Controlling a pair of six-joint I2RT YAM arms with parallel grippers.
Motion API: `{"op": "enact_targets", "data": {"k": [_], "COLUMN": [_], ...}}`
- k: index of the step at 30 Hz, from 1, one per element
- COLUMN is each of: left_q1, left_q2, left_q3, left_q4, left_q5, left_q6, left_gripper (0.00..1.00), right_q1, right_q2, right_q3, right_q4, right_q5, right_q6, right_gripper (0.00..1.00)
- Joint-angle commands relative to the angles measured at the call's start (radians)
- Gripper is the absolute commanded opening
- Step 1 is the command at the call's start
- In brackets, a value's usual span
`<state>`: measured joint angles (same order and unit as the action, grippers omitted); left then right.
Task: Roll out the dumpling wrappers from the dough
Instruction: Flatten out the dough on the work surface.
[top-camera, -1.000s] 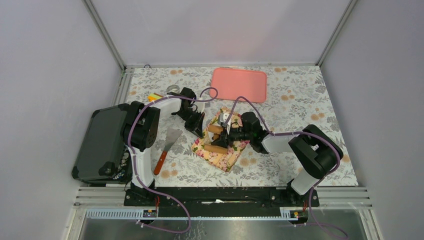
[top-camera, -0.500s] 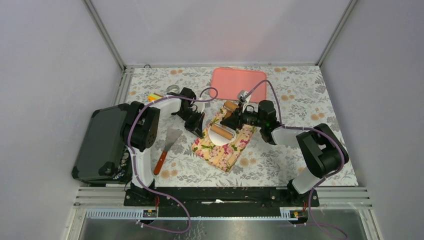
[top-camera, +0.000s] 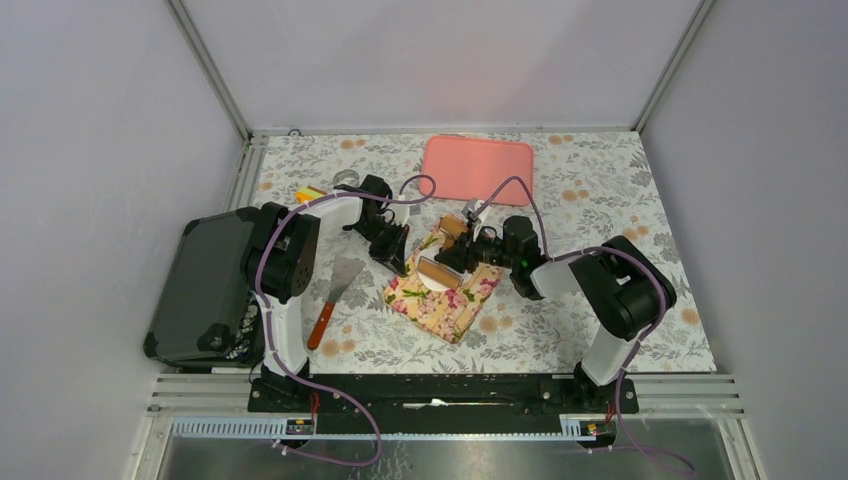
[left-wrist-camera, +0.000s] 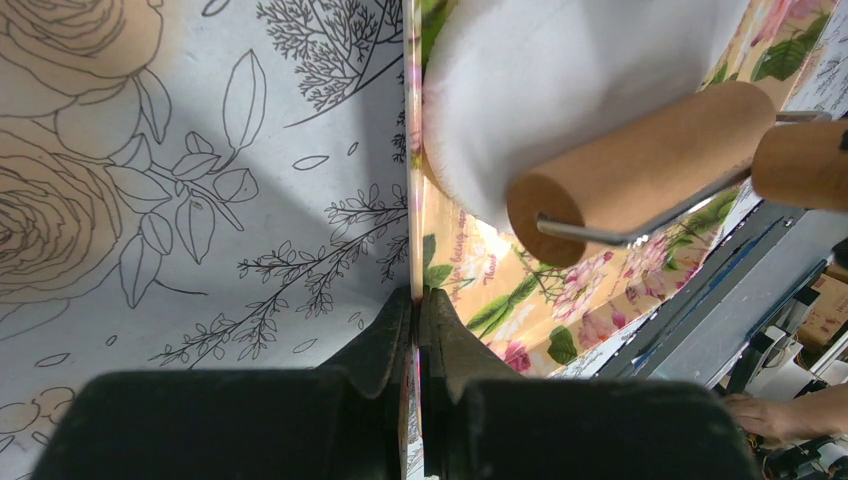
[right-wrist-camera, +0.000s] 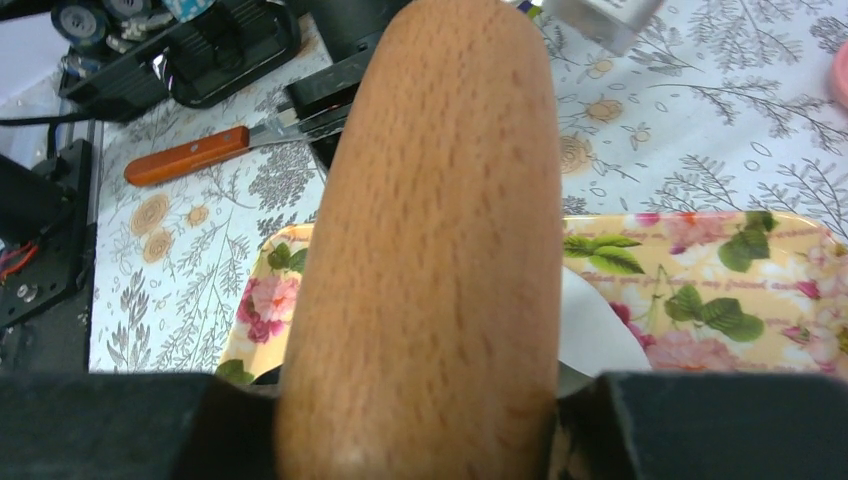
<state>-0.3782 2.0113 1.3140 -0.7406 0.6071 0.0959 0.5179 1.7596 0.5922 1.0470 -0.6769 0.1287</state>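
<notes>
The dough (left-wrist-camera: 560, 70) is a flat white sheet on a floral board (left-wrist-camera: 500, 290), which lies mid-table (top-camera: 440, 305). A wooden rolling pin's roller (left-wrist-camera: 640, 170) rests on the dough's edge (top-camera: 431, 284). My right gripper (right-wrist-camera: 420, 420) is shut on the pin's handle (right-wrist-camera: 430, 230), with dough (right-wrist-camera: 595, 330) showing beside it. My left gripper (left-wrist-camera: 415, 300) is shut on the board's left rim, at its far-left corner in the top view (top-camera: 398, 262). Dumpling wrappers are out of view.
A pink tray (top-camera: 477, 168) lies at the back. A scraper with a wooden handle (top-camera: 335, 290) lies left of the board, beside a black case (top-camera: 200, 285). A metal ring (top-camera: 347, 179) and a yellow object (top-camera: 308, 194) sit behind the left arm.
The right arm pushed the rolling pin from the board's near part to its far end, then drew it back to the middle. The left gripper held still on the rim.
</notes>
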Motion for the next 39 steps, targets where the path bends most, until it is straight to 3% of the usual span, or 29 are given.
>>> {"op": "enact_targets", "data": {"k": [1,10,21,34,39], "left_q1": [0.001,0.001,0.002,0.002,0.002], "left_q2": [0.034,0.036,0.034,0.034,0.034], "left_q3": [-0.045,-0.045,-0.047,-0.045,-0.045], "left_q4": [0.020,0.021,0.022,0.022,0.021], "left_q5": [-0.118,-0.118,-0.117,-0.117,-0.116], "left_q6": [0.043,0.042,0.042,0.042,0.042], "left_gripper": [0.00,0.00,0.00,0.00,0.00], "right_q1": [0.042,0.082,0.118,0.129,0.132], "right_q2": [-0.015,-0.038,-0.063,-0.090,-0.095], "right_q3": [-0.042,-0.032,-0.034,-0.058,-0.094], "right_q4": [-0.204,-0.380,-0.445,-0.402,-0.312], "right_q5": [-0.001,-0.018,-0.058,-0.127,-0.153], "right_q6": [-0.120,-0.235,-0.316,-0.355,-0.353], "right_gripper": [0.00,0.00,0.00,0.00,0.00]}}
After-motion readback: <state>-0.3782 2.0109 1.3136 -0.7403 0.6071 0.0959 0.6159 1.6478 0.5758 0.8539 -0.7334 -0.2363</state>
